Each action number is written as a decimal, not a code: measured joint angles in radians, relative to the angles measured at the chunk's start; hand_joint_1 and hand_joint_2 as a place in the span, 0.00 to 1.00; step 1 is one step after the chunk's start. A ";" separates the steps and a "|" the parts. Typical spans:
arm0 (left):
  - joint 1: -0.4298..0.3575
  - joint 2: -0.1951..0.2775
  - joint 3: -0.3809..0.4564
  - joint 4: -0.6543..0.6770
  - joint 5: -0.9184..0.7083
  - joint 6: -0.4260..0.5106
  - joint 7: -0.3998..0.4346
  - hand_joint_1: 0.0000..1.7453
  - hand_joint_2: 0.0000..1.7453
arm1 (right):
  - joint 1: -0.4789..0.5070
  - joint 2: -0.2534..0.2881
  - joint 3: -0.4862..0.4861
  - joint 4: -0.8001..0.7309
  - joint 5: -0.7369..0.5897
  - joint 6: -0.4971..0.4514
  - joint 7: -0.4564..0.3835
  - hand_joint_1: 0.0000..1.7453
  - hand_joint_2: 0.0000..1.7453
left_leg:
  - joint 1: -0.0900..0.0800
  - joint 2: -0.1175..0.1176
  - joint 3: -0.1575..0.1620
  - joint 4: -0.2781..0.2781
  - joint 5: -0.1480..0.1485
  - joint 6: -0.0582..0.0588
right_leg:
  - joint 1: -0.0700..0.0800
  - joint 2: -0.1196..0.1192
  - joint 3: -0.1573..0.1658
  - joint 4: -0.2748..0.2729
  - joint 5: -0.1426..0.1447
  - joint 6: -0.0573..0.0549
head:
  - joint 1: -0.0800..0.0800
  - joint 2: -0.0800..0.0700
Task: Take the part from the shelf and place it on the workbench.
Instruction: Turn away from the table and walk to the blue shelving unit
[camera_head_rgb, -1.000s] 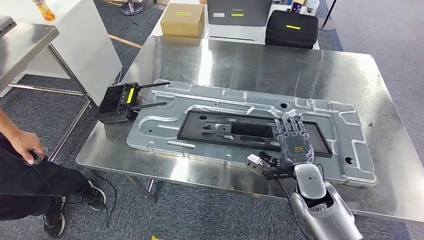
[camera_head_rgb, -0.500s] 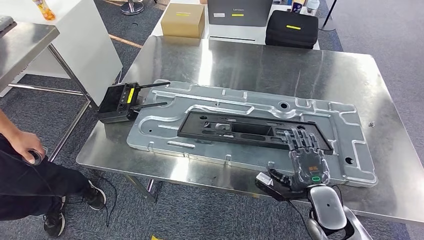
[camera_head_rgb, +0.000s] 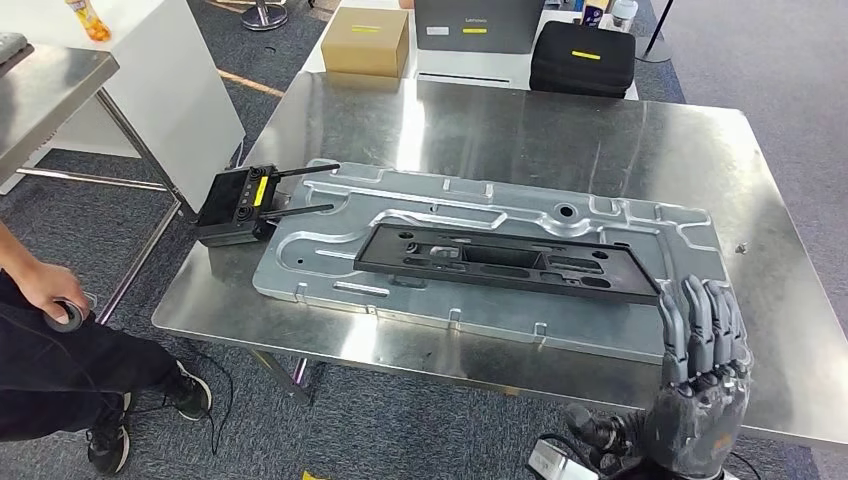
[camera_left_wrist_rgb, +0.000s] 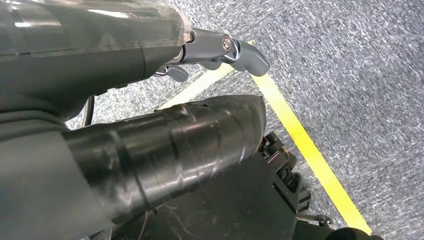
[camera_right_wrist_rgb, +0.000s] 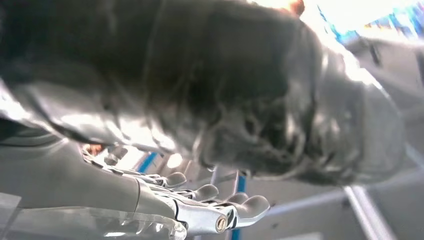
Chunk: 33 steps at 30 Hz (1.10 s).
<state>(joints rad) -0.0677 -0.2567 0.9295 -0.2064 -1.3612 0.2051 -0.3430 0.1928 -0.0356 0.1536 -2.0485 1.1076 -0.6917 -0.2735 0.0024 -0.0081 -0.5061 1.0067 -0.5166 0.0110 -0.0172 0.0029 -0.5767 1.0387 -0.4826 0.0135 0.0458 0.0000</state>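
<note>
Right hand (camera_head_rgb: 700, 400) raised at the near edge of the workbench (camera_head_rgb: 600, 140), fingers straight and apart, nothing in them. Right wrist view: same hand (camera_right_wrist_rgb: 200, 210) with fingers extended, empty; much else there is blurred. Left hand (camera_left_wrist_rgb: 215, 55) in the left wrist view, hanging over grey carpet (camera_left_wrist_rgb: 350, 60) with a yellow floor line (camera_left_wrist_rgb: 310, 150); a few fingers jut out, but whether they are spread or curled I cannot tell.

Black part (camera_head_rgb: 505, 262), a long flat frame with cutouts, lies on the large silver plate (camera_head_rgb: 330, 250), which lies flat on the workbench. Part is apart from the right hand, its right end nearest it.

Black box with two antennas (camera_head_rgb: 238, 205) at the workbench's left edge, antennas reaching over the plate.

Person (camera_head_rgb: 50, 340) at left, on the floor side, hand on a small dark ring-shaped item.

Farther off, beyond the workbench: cardboard box (camera_head_rgb: 367, 42), grey case (camera_head_rgb: 480, 22), black case (camera_head_rgb: 583, 57).
</note>
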 joint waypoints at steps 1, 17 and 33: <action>-0.001 0.000 -0.001 0.000 -0.002 0.002 0.000 0.00 0.00 | 0.010 0.040 -0.017 -0.008 -0.062 -0.001 -0.072 0.00 0.00 | 0.000 0.000 0.000 0.000 0.000 0.000 | 0.000 0.000 0.000 0.000 0.000 0.000 | 0.000 0.000; -0.008 0.001 -0.007 0.000 -0.003 0.028 0.024 0.00 0.00 | 0.085 0.259 -0.081 -0.038 -0.295 -0.006 -0.298 0.00 0.00 | -0.002 0.000 -0.001 0.007 -0.003 0.005 | -0.007 0.001 0.002 -0.004 0.002 0.003 | 0.000 0.000; -0.007 0.002 -0.023 0.000 -0.006 0.038 0.034 0.00 0.00 | 0.095 0.260 -0.083 -0.015 -0.295 -0.007 -0.263 0.00 0.00 | 0.016 0.003 0.010 -0.008 0.005 0.004 | -0.015 0.001 -0.020 0.029 0.010 0.027 | 0.001 0.000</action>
<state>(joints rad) -0.0743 -0.2550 0.9061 -0.2067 -1.3668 0.2426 -0.3088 0.2882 0.2239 0.0705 -2.0635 0.8126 -0.6987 -0.5367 0.0187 -0.0053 -0.4964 0.9990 -0.5114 0.0154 -0.0322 0.0039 -0.5963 1.0678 -0.4724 0.0407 0.0469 0.0000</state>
